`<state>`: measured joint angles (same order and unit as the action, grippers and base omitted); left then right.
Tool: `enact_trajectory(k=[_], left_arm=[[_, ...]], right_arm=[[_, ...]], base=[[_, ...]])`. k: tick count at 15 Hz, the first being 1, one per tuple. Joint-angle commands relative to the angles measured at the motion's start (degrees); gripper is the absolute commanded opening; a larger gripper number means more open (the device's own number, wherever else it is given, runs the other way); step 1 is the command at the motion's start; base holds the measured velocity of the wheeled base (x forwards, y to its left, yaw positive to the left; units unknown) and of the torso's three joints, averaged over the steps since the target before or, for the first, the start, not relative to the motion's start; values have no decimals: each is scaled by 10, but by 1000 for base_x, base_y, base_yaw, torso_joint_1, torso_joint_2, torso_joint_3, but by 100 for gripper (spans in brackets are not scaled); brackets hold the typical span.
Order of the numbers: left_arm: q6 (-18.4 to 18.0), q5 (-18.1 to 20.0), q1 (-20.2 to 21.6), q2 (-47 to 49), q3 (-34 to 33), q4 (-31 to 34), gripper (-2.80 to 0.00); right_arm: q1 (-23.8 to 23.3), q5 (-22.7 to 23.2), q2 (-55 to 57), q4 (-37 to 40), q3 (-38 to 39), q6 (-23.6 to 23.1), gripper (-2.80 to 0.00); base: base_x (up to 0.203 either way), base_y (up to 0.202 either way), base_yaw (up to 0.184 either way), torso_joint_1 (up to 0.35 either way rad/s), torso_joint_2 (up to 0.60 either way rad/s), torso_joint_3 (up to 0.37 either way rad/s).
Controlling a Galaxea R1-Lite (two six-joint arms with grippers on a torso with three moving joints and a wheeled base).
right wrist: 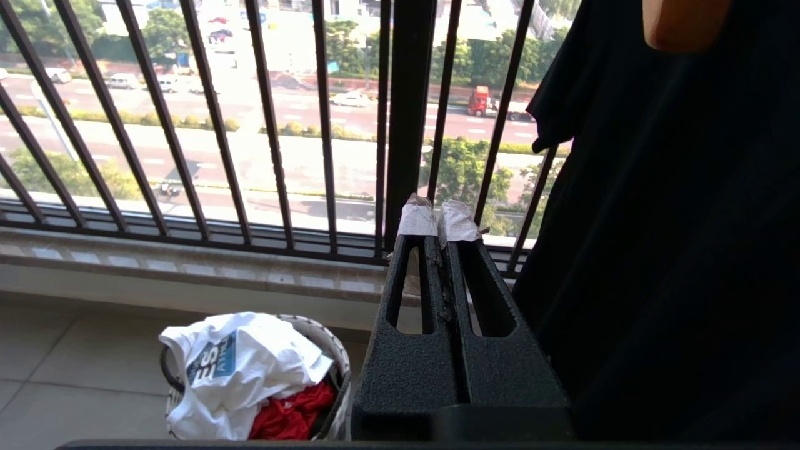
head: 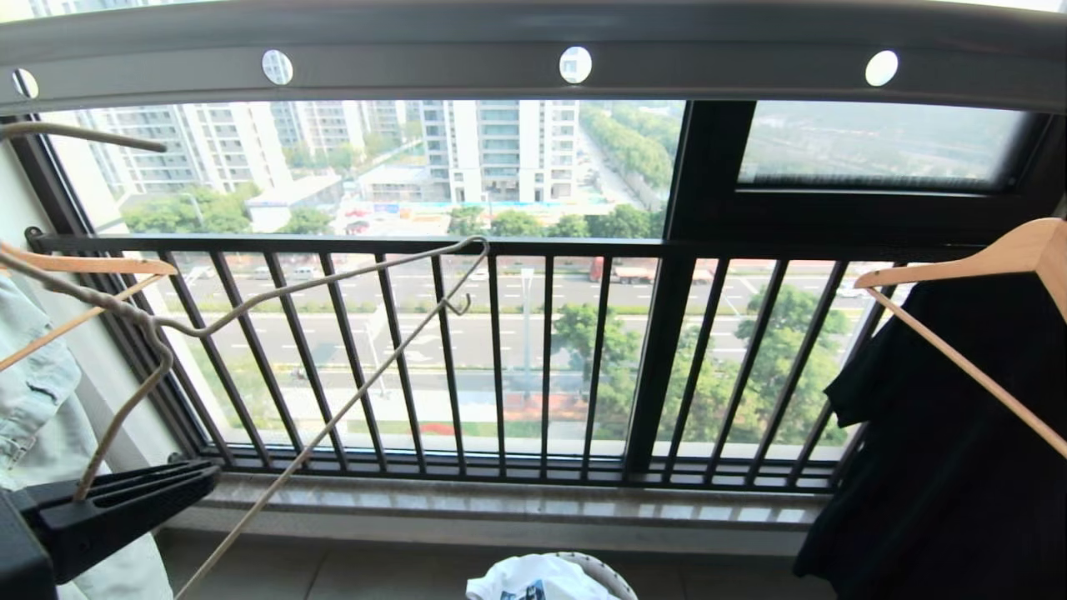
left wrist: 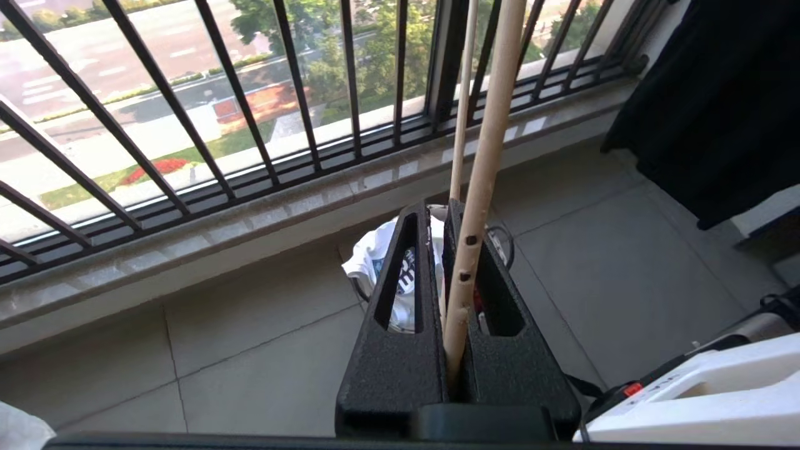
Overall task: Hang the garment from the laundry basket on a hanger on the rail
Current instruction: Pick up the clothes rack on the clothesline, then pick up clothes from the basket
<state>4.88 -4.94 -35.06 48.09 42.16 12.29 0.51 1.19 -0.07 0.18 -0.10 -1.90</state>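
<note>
Wire hanger (thin, cream) clamped in ribbed black left gripper.

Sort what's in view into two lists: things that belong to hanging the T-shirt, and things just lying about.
Part of the job:
- white T-shirt, in the laundry basket
- wire hanger, clamped in the left gripper
- grey rail overhead

Just lying about:
- red cloth in the basket
- black garment on a wooden hanger
- black railing
- right gripper, shut, empty
</note>
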Motion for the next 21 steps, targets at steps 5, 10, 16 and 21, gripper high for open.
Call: enact_trajectory(k=[5,10,16,21], left_arm=[[-25,35,1,127,-6,-2,-280],[-136,35,8,206,4,0,-280],[-157,107,33,293,-6,-1,-280],[-168,119,40,262,-1,-1,-280]], right_arm=[[0,0,1,0,0,0,-280],[0,0,1,0,0,0,-280],[0,0,1,0,0,0,-280],[0,0,1,0,0,0,-280]], base=[[0,0,0,0,0,0],[0,0,0,0,0,0],[0,0,0,0,0,0],[0,0,0,0,0,0]])
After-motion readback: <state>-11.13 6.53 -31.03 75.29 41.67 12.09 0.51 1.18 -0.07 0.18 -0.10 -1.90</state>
